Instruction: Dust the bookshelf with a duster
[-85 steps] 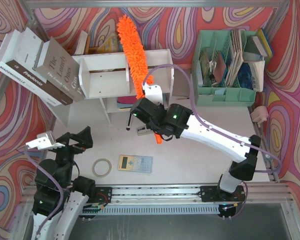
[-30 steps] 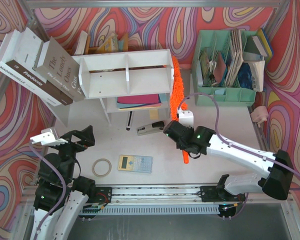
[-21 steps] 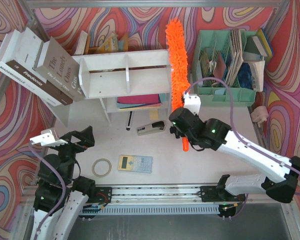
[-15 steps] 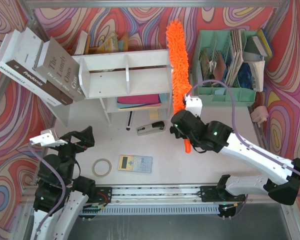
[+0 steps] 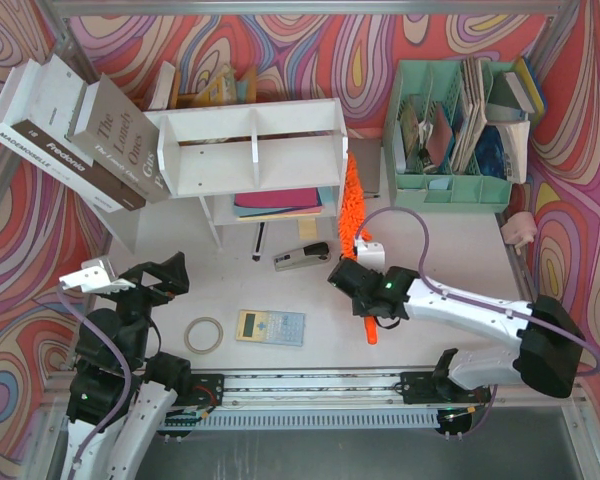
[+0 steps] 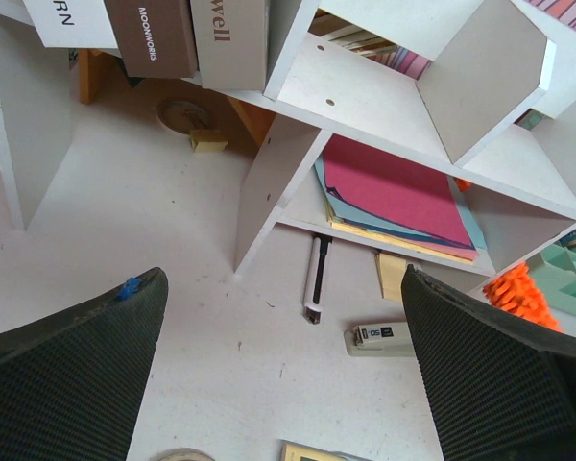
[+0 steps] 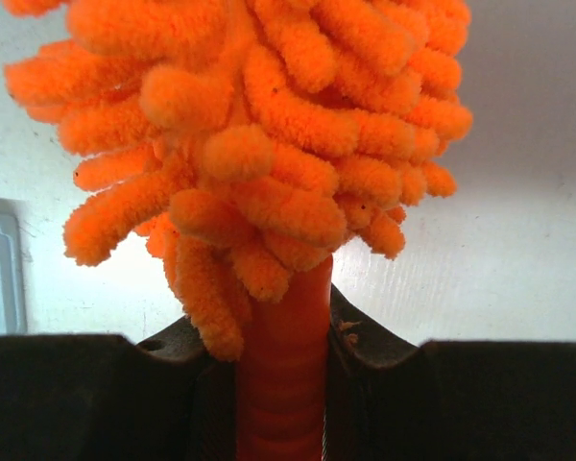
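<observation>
Orange duster (image 5: 355, 200) handle clamped in R fingers (image 7: 96, 394) – head prob touching bookshelf (image 5: 250, 120); L fingers (image 6: 67, 375) wide

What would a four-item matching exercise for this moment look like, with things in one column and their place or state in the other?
Things
1. duster
2. left gripper
3. stapler
4. tape roll

Place or state
A. open, holding nothing
B. flat on the table, just left of the calculator
C. clamped by its handle in the right gripper, fluffy head beside the right end of the bookshelf
D. on the table, between the bookshelf and the calculator

Pairs: 1-C, 2-A, 3-D, 4-B
</observation>
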Robot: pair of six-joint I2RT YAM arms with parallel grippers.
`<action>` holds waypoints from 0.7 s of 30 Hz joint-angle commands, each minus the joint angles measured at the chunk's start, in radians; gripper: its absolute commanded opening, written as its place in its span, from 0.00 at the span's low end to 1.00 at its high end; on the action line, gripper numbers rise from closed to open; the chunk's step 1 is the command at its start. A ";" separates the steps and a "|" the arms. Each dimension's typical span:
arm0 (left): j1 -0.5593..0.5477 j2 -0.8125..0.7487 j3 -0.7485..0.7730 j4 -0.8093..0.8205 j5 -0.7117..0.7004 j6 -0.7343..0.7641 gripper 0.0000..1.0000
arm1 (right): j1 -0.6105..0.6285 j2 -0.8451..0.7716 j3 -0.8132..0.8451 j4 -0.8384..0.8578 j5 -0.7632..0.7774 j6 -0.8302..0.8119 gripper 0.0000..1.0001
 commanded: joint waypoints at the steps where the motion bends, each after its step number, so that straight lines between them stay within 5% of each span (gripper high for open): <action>1: 0.004 -0.005 -0.001 0.010 0.003 -0.003 0.98 | 0.005 0.041 -0.024 0.114 -0.028 0.040 0.00; 13: 0.004 -0.008 -0.001 0.010 0.003 -0.003 0.99 | 0.004 -0.066 0.198 -0.068 0.132 -0.043 0.00; 21: 0.004 -0.010 -0.002 0.010 0.000 -0.003 0.99 | 0.004 -0.019 0.051 0.024 0.030 -0.002 0.00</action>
